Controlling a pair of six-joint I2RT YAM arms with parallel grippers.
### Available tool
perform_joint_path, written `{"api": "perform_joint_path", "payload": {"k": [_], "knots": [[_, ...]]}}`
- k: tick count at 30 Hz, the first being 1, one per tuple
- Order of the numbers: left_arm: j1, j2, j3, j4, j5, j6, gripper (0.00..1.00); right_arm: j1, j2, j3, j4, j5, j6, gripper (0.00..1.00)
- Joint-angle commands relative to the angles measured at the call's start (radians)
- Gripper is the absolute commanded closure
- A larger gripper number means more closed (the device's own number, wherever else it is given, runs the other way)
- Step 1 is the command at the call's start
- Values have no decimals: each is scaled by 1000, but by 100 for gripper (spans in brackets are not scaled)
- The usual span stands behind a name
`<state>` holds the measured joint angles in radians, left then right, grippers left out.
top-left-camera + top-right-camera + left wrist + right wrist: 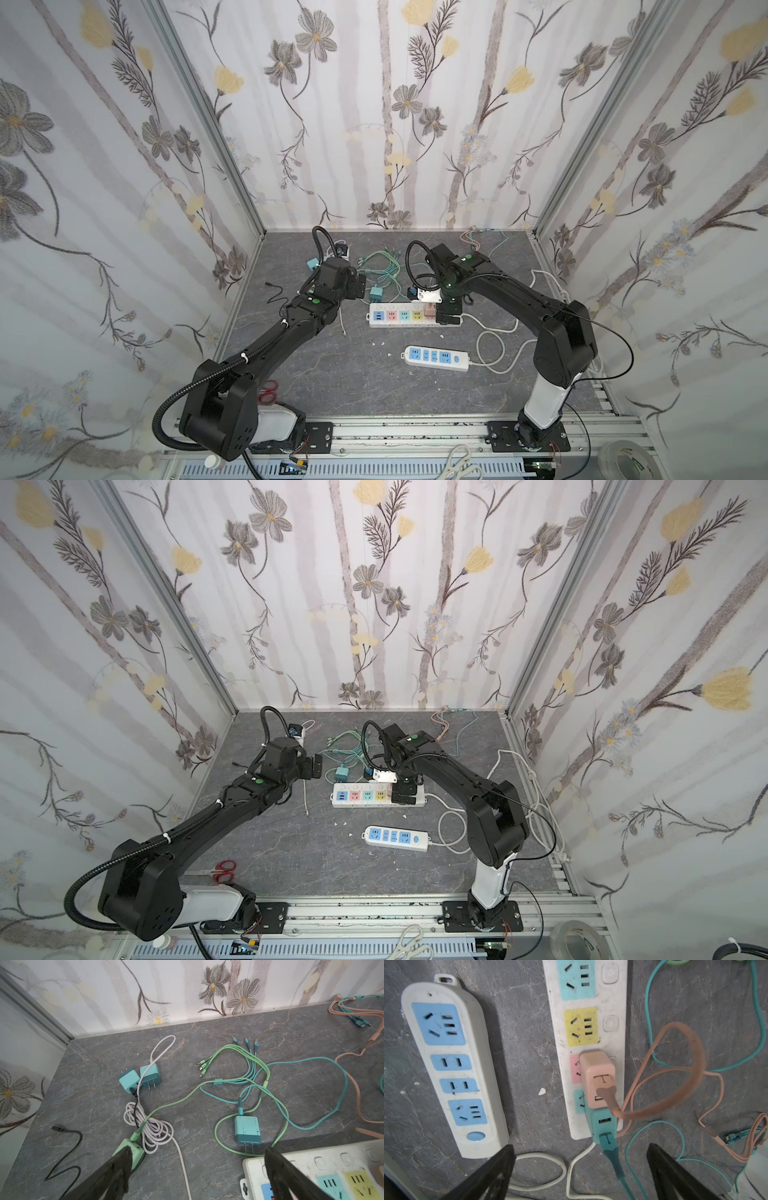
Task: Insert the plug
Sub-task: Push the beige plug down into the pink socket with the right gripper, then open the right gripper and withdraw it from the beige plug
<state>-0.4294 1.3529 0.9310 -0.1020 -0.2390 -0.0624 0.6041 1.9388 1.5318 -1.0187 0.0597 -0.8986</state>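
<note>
Right gripper point(580, 1151) hangs over the end of the strip point(610, 1047), jaws spread wide, nothing between them. The pink plug point(598, 1078) stands upright on the strip's pink socket, touching the teal plug point(602, 1124) in the next socket. It looks seated, though its body hides the prongs, so full depth cannot be confirmed.

Over to the left gripper point(198, 1150): also wide open and empty, hovering low at the strip's other end. A loose charger point(247, 1130) lies flat on the table just beside the strip, prongs pointing toward it.

The step in hand reads as clearing away from the pink plug. Doing it well probably means lifting the right gripper straight up. The pink cable point(675, 1064) loops high right beside the plug, and a sideways pull-out could snag it and rock the plug loose.

If the loose charger is next, the left gripper should take it by its flat sides and turn the prongs down. It should then line them up with the slots of the free yellow socket point(580, 1026) and press straight. The strip is light and may slide, so steadying it with the other gripper would help.
</note>
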Motion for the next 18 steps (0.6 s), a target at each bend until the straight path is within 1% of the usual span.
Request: {"api": "perform_joint_path", "payload": {"k": [1,3,6,9,12,15,16,17,18], "knots": [[6,34,40,-84,58,-25,0,-2,-48,-22,60,9,29,1],[6,74,77,-136,69,-44,1,-2,-91,-38,91,19,70,1],[6,139,115,-184,83,-81,7,2,-187,-83,162,10,143,1],[6,202,137,-192,130,-118,10,5,-298,-165,294,22,221,1],[6,268,173,-206,194,-148,14,8,-414,-286,523,153,328,1],[-3,341,229,-245,234,-167,20,10,-499,-413,729,244,410,1],[-10,365,246,-253,237,-165,21,15,-524,-454,820,311,455,1],[-19,384,260,-257,236,-163,21,23,-547,-482,894,396,528,1],[-25,402,270,-258,232,-159,22,32,-567,-491,921,453,618,1]]}}
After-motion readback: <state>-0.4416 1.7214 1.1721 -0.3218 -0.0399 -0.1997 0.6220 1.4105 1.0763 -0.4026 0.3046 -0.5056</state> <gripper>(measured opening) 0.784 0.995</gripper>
